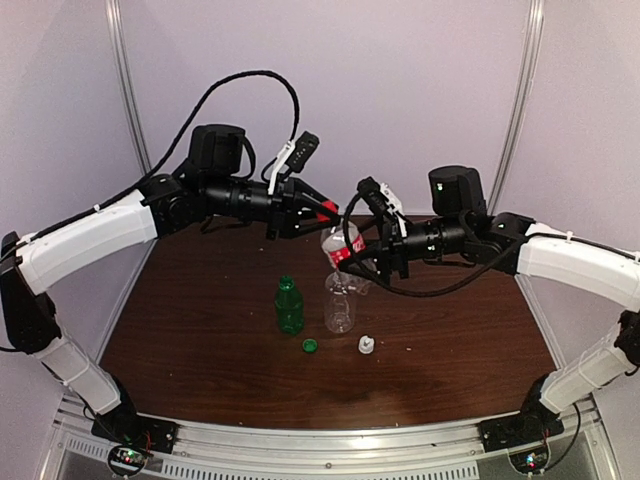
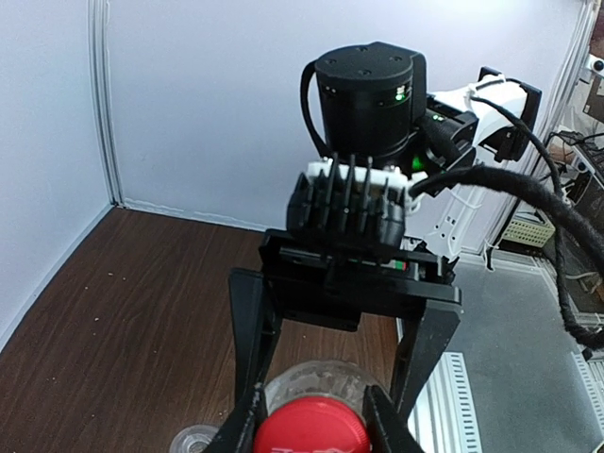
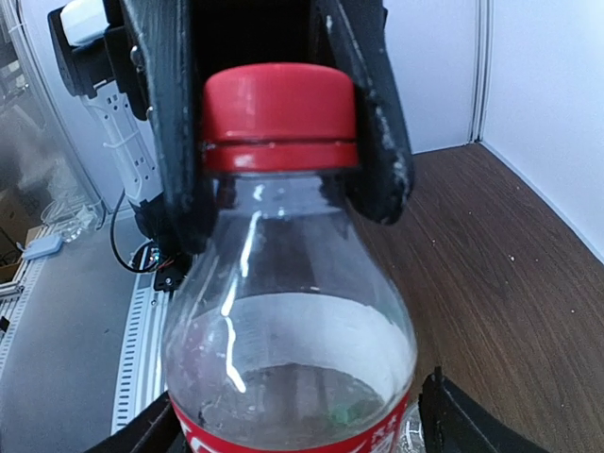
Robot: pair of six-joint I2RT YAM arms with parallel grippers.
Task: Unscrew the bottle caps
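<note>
On counter below right pincer: clear bottle, green bottle beside it. Flanked by that pincer, contact impossible to tell: short bottle, red label, white lettering unreadable. Pinched tight in left pincer: its red cap. Loose on counter below: green cap, white cap.

both arms are hanging up mid-air, forearms pointing inward so the wrists are nearly meeting in the middle. left gripper is pinching tight on the red cap, right gripper is sitting lower, fingers straddling the bottle, can't tell if they're squeezing
</note>
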